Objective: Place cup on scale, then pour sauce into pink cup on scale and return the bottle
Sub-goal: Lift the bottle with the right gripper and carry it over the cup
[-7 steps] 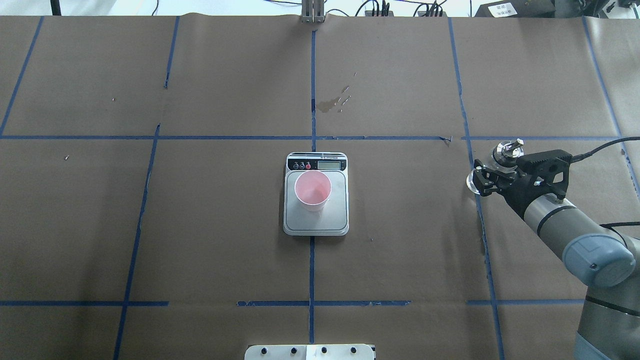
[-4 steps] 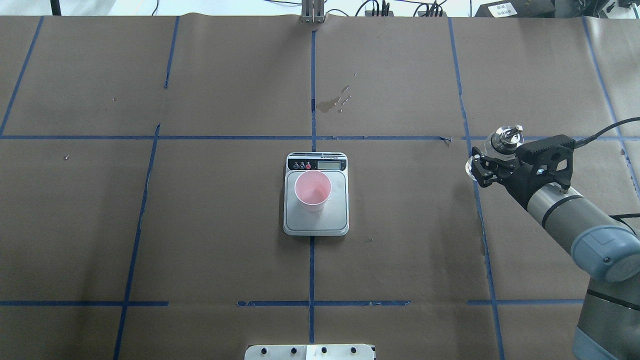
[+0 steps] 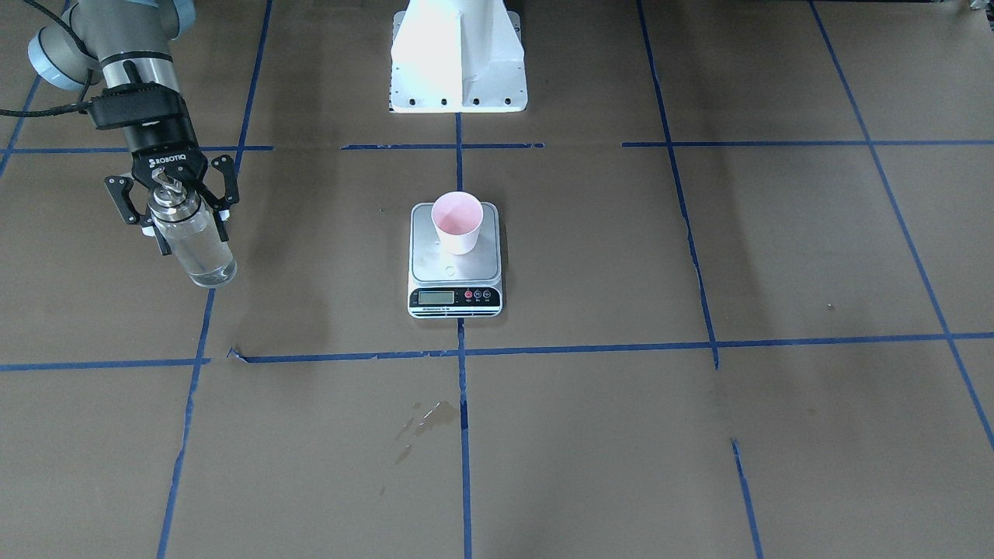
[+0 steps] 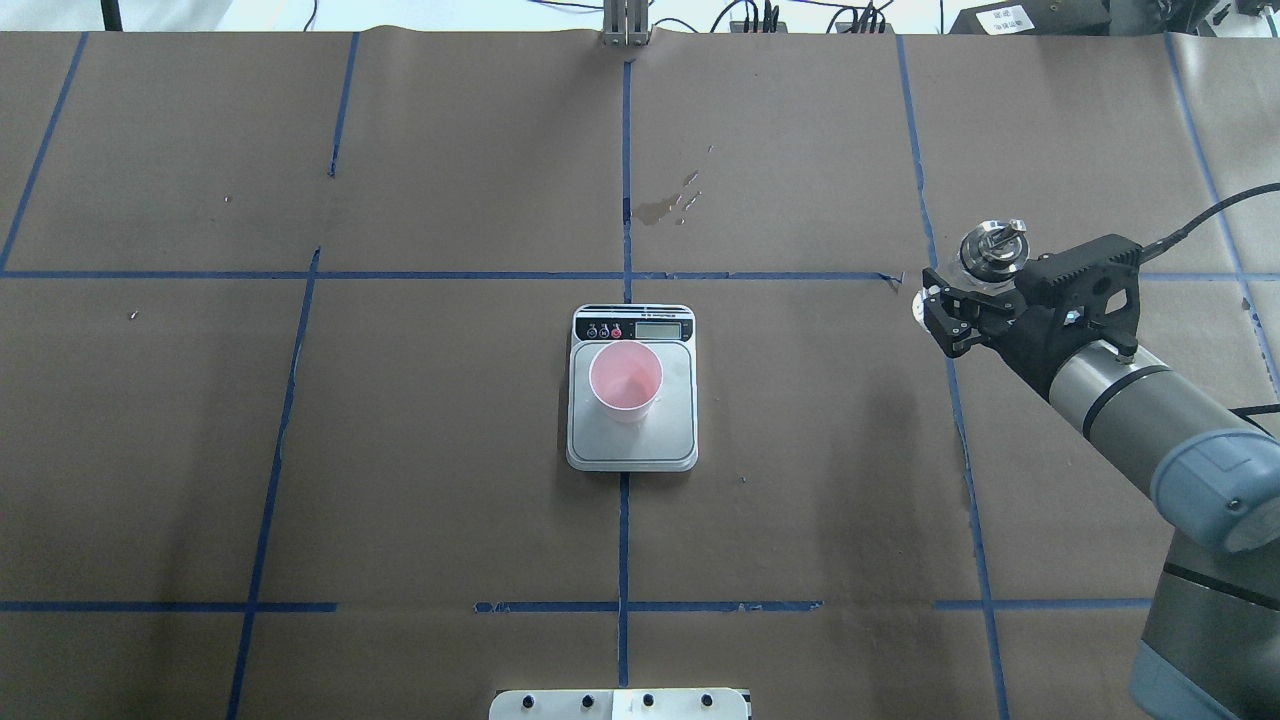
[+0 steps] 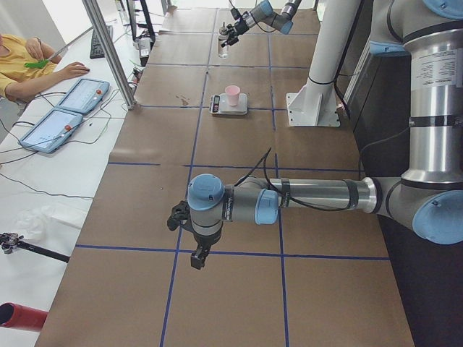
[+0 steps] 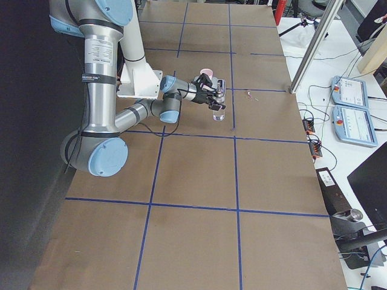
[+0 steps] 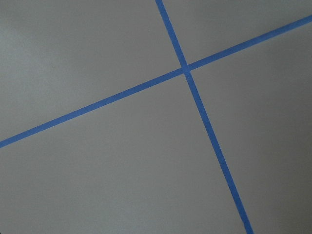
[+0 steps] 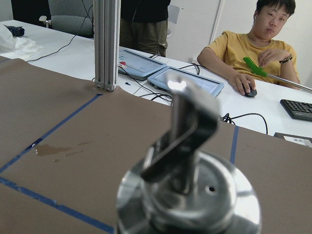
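The right tool (image 3: 192,233) grips the bottle (image 3: 199,255), well apart from the scale (image 3: 454,269) — bare desk (image 3: 326,233) between. Whether the left tool (image 5: 195,256) is open — can't tell.

4 fixed views (sharing scale (image 4: 672,425)), 2 wrist close-ups

right gripper (image 4: 962,295) carrying bottle (image 4: 990,250), moved farther from the robot

Bright, even overhead light, soft faint shadows, out-of-focus bottle (image 8: 190,195) close to the right wrist camera.
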`<state>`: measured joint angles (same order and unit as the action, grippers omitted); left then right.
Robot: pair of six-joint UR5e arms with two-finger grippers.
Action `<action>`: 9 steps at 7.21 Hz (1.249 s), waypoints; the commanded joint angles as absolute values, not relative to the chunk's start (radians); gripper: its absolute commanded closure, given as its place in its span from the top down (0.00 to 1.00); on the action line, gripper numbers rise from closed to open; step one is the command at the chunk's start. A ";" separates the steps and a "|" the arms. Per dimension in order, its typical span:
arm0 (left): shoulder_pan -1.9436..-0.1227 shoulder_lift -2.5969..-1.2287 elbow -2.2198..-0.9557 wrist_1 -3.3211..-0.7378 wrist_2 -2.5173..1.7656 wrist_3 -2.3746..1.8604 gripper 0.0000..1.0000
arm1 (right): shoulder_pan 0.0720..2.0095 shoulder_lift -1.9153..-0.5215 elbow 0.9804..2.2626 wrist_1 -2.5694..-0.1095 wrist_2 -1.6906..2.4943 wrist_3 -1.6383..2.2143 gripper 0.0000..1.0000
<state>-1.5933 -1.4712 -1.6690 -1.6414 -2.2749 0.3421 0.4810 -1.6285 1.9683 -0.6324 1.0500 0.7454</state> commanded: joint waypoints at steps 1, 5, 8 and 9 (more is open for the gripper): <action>-1.592 -1.474 -1.666 -1.641 -2.275 0.342 1.00 | 0.482 -1.580 1.973 -0.775 1.045 0.695 0.00; -1.592 -1.474 -1.667 -1.643 -2.275 0.342 1.00 | 0.346 -1.294 1.964 -1.339 0.759 0.597 0.00; -1.592 -1.474 -1.666 -1.641 -2.275 0.342 1.00 | 0.247 -1.128 1.907 -1.638 0.633 0.571 0.00; -1.592 -1.474 -1.666 -1.641 -2.275 0.342 1.00 | 0.241 -1.099 1.866 -1.705 0.603 0.552 0.00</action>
<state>-1.5923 -1.4742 -1.6665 -1.6414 -2.2749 0.3421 0.2584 -1.1421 1.9098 -1.6219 0.6475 0.5717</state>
